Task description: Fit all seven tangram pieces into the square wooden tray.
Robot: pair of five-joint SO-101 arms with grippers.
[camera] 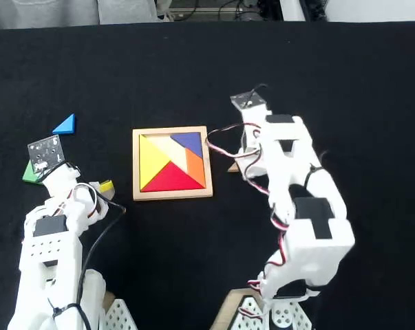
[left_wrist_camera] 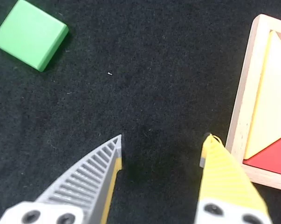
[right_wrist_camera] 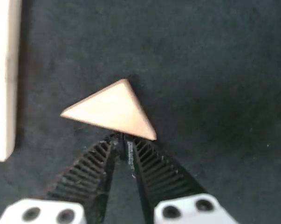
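Observation:
The square wooden tray [camera: 172,196] lies mid-table holding yellow, red, orange and blue pieces. A small tan triangle [right_wrist_camera: 110,110] rests on the black cloth just off the tray's right side [camera: 232,167]. My right gripper [right_wrist_camera: 124,138] is shut, its tips touching that triangle's edge. A green square [left_wrist_camera: 30,33] and a blue triangle [camera: 65,125] lie on the cloth left of the tray. My left gripper [left_wrist_camera: 162,140] stands open over bare cloth between the green square [camera: 30,173] and the tray's edge [left_wrist_camera: 243,107], nothing between its fingers.
The black cloth covers the whole table. The right arm [camera: 300,199] stretches along the tray's right side; the left arm [camera: 52,234] stands at the front left. There is free cloth behind and in front of the tray.

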